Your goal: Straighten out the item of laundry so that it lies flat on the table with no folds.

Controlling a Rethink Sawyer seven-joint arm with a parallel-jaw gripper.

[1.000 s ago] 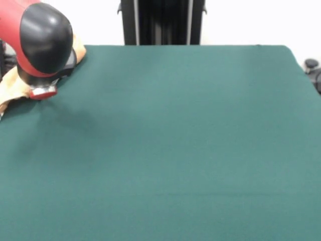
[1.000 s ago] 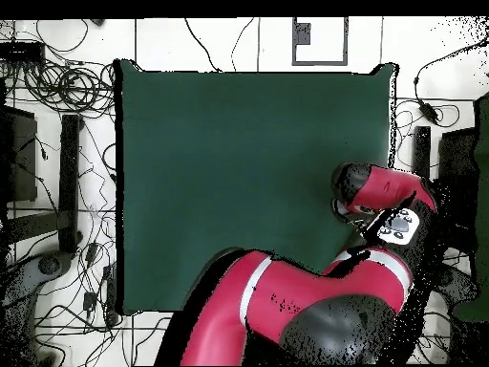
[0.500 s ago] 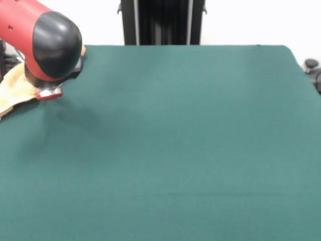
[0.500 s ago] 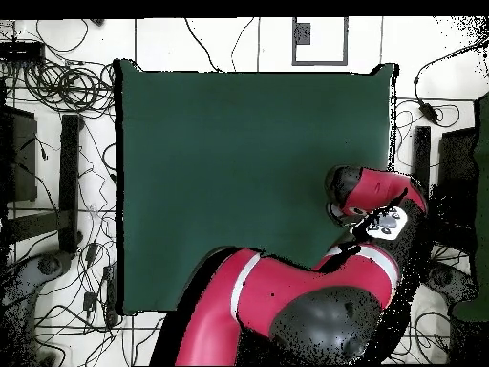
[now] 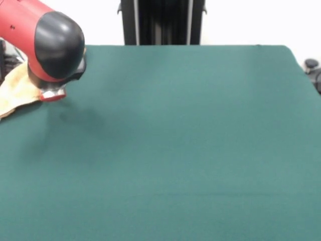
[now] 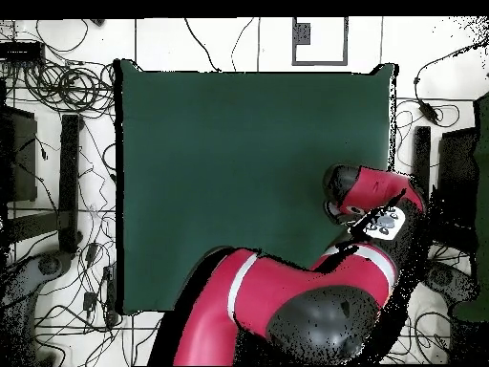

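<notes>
The item of laundry (image 5: 18, 89) is a tan towel lying crumpled at the far left edge of the green table (image 5: 180, 140) in the front view, partly off the picture. The arm's red and black end (image 5: 56, 44) hangs right over the towel's inner edge. The gripper (image 5: 52, 93) shows only as a small red and silver piece low against the cloth. It appears to hold the towel's edge. In the overhead view the arm (image 6: 368, 196) covers the table's right edge (image 6: 387, 143) and hides the towel.
A black column (image 5: 161, 22) stands behind the table's far edge. A dark object (image 5: 312, 68) sits off the right corner. Seen from overhead, cables (image 6: 57, 86) and black gear (image 6: 69, 182) crowd the floor around the table.
In the front view the arm's end has shifted a little to the right, toward the table's middle. The towel's visible part has changed shape slightly beside it.
</notes>
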